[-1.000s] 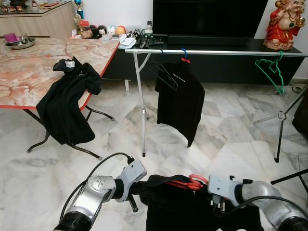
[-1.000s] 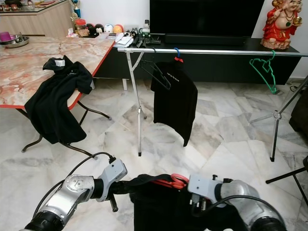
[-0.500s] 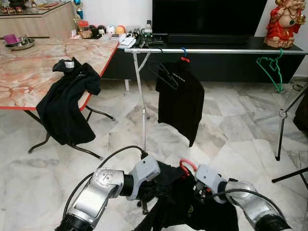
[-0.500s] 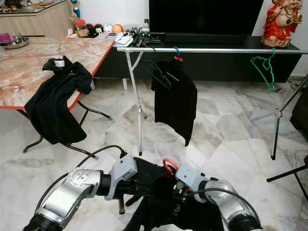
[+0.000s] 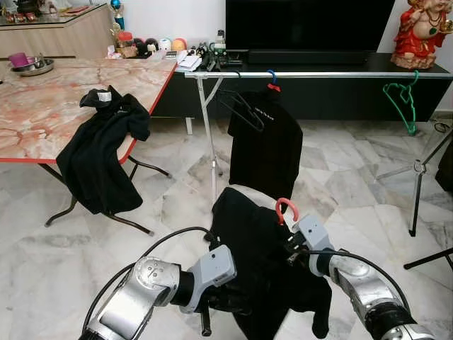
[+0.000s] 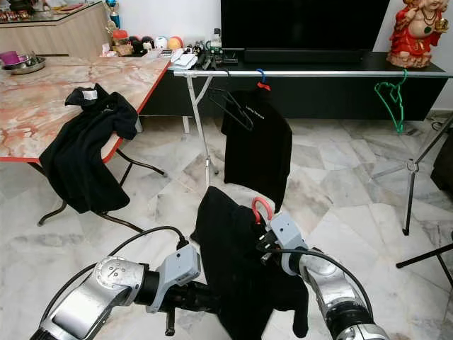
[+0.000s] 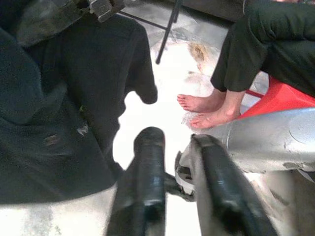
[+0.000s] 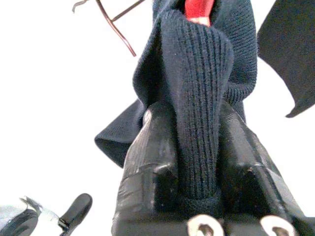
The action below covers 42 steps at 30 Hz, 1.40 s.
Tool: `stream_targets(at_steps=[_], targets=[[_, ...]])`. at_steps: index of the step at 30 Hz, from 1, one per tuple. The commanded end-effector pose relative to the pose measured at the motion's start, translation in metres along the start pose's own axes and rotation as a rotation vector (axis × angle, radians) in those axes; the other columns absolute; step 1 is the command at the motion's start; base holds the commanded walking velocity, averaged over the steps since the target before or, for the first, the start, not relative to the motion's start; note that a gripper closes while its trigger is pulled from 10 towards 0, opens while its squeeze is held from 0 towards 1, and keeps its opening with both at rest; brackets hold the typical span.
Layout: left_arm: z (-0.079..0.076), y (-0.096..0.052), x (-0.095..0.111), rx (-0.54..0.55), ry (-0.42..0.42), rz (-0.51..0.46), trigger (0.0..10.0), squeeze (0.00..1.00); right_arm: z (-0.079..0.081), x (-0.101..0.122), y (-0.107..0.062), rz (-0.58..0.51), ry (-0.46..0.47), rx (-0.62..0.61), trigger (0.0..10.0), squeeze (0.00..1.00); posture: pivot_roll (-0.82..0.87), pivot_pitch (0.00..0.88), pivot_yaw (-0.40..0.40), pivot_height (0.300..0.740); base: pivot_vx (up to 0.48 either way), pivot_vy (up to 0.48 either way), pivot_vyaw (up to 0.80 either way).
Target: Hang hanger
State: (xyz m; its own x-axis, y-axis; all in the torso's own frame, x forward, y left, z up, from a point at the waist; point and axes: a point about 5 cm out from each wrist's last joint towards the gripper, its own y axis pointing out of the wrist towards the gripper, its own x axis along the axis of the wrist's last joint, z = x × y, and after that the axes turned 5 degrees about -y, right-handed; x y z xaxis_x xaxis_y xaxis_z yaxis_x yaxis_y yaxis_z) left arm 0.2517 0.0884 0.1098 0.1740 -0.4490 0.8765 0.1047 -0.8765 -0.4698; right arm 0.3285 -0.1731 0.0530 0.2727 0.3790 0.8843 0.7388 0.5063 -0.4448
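A black shirt (image 5: 258, 269) hangs on a red hanger whose hook (image 5: 285, 207) sticks up above the collar. My right gripper (image 5: 294, 242) is shut on the shirt's knit collar by the hanger's neck and holds it up in front of me. My left gripper (image 7: 179, 162) is open, low beside the shirt's hem, with nothing between its fingers (image 7: 150, 172). Ahead stands a silver clothes rail (image 5: 333, 74) with another black shirt (image 5: 265, 149), a bare black hanger (image 5: 242, 108) and a green hanger (image 5: 402, 103) on it.
A marble-topped table (image 5: 42, 106) with a black garment (image 5: 99, 159) draped over its edge stands at the left. The rail's tripod legs (image 5: 416, 177) stand at the right. A TV cabinet (image 5: 340, 92) is behind the rail. A seated person's bare feet (image 7: 206, 104) rest by a red stool (image 7: 283, 96).
My right gripper has lifted the hanger, so the shirt now hangs upright instead of lying bunched low between my arms. My left gripper has moved up a little beside the hem.
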Motion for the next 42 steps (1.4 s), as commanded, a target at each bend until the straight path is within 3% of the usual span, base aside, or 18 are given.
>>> stream_targets(at_steps=[1,4,6,7,10,14,17,22,27,37,38,40,41,42], targets=[[-0.003,0.000,-0.001,-0.017,-0.002,0.009,10.0,1.00,-0.006,0.016,0.001,-0.065,-0.023,-0.028,0.0,0.00,0.08,0.017,0.016,0.740,0.000,0.000,0.00],[-0.002,-0.001,-0.002,-0.004,-0.004,0.011,10.0,1.00,-0.004,0.017,0.000,-0.085,-0.048,0.014,0.0,0.00,0.08,0.013,0.018,0.740,0.000,0.000,0.00],[0.000,-0.003,-0.003,0.011,-0.007,0.015,10.0,1.00,0.000,0.014,-0.002,-0.084,-0.093,0.084,0.0,0.00,0.08,0.007,0.018,0.740,0.000,0.000,0.00],[0.002,-0.007,-0.005,0.020,-0.008,0.026,10.0,1.00,0.004,0.008,-0.006,-0.058,-0.180,0.166,0.0,0.00,0.08,0.005,0.017,0.740,0.000,0.000,0.00],[0.002,-0.009,-0.007,0.023,-0.009,0.032,10.0,1.00,0.005,0.004,-0.008,-0.037,-0.211,0.192,0.0,0.00,0.08,0.000,0.013,0.740,0.000,0.000,0.00],[0.003,-0.011,-0.010,0.033,-0.015,0.047,10.0,1.00,0.012,-0.020,-0.030,0.084,-0.373,0.490,0.0,0.00,0.08,0.000,0.009,0.740,0.000,0.000,0.00],[0.007,-0.010,-0.014,0.050,-0.024,0.060,10.0,1.00,0.011,-0.028,-0.038,0.126,-0.425,0.564,0.0,0.00,0.08,0.000,0.001,0.740,0.000,0.000,0.00],[0.010,-0.004,-0.018,0.050,-0.037,0.064,10.0,1.00,0.012,-0.029,-0.045,0.118,-0.430,0.647,0.0,0.00,0.08,0.000,-0.006,0.740,0.000,0.000,0.00],[0.014,0.003,-0.031,0.063,-0.080,0.091,10.0,1.00,0.016,-0.017,-0.040,0.056,-0.419,0.692,0.0,0.00,0.08,0.000,-0.008,0.740,0.000,0.000,0.00],[0.028,0.016,-0.034,0.150,-0.102,0.065,10.0,1.00,0.030,-0.017,-0.038,0.038,-0.426,0.801,0.0,0.00,0.08,0.000,-0.023,0.740,0.000,0.000,0.00],[0.029,0.018,-0.034,0.158,-0.100,0.061,10.0,0.34,0.032,-0.016,-0.037,0.029,-0.425,0.811,0.0,0.00,0.08,0.000,-0.023,0.740,0.000,0.000,0.00],[0.029,0.019,-0.034,0.153,-0.102,0.058,10.0,0.34,0.033,-0.014,-0.037,0.021,-0.426,0.815,0.0,0.00,0.08,0.000,-0.023,0.740,0.000,0.000,0.00],[0.027,0.021,-0.035,0.136,-0.107,0.062,10.0,0.00,0.033,-0.012,-0.035,0.010,-0.424,0.801,0.0,0.00,0.08,0.000,-0.023,0.740,0.000,0.000,0.00],[0.026,0.022,-0.036,0.124,-0.111,0.065,10.0,0.00,0.033,-0.010,-0.034,0.003,-0.423,0.791,0.0,0.00,0.08,0.000,-0.023,0.740,0.000,0.000,0.00]])
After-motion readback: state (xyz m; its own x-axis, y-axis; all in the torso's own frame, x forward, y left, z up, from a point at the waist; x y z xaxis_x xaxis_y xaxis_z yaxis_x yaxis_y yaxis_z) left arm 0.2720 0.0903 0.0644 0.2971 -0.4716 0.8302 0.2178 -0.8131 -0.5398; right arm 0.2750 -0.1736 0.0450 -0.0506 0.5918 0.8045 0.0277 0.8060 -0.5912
